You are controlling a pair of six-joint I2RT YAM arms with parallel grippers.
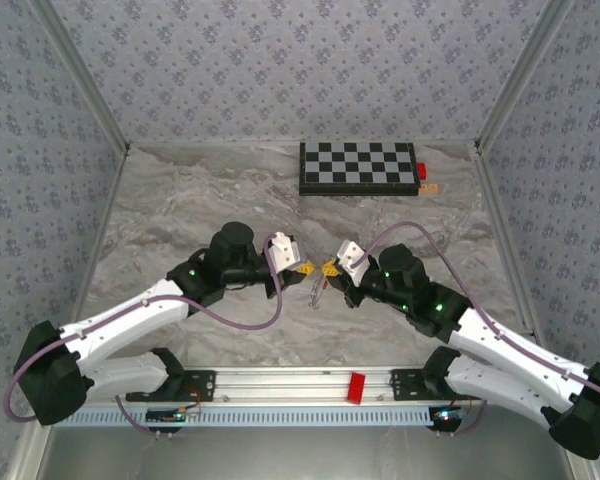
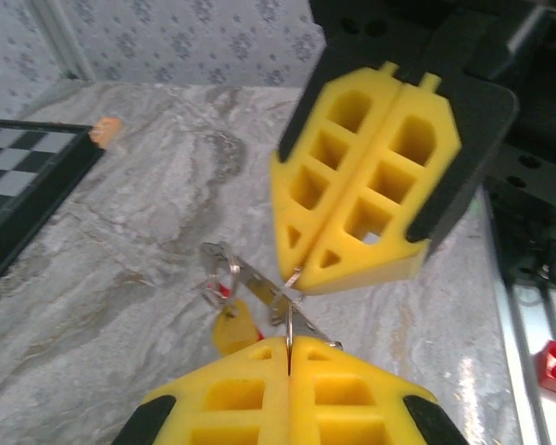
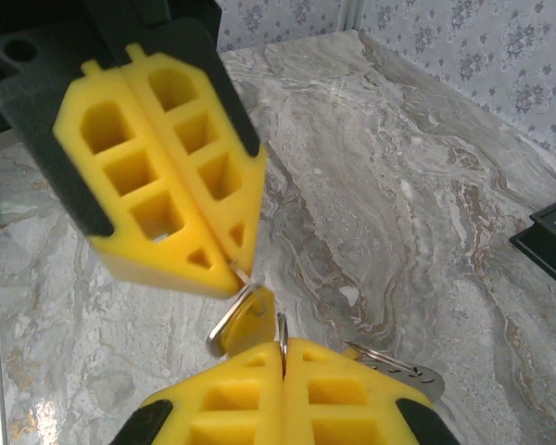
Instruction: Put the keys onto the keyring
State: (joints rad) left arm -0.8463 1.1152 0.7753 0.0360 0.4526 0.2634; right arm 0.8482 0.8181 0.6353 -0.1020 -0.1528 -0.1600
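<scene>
My left gripper (image 1: 302, 268) and right gripper (image 1: 330, 268) meet tip to tip above the middle of the table, both shut. In the left wrist view the left gripper (image 2: 288, 345) pinches a thin flat metal piece seen edge-on, which looks like a key (image 2: 288, 320). In the right wrist view the right gripper (image 3: 282, 350) pinches a thin rounded wire, the keyring (image 3: 282, 329). A silver loop with a yellow piece (image 3: 246, 315) hangs from the left gripper's tip. A flat silver strip (image 2: 250, 278) and a bit of red dangle below.
A black-and-white checkerboard (image 1: 358, 168) lies at the back of the marble table, with a small red block (image 1: 421, 170) and an orange piece (image 1: 430, 187) at its right end. Another red block (image 1: 357, 387) sits on the front rail.
</scene>
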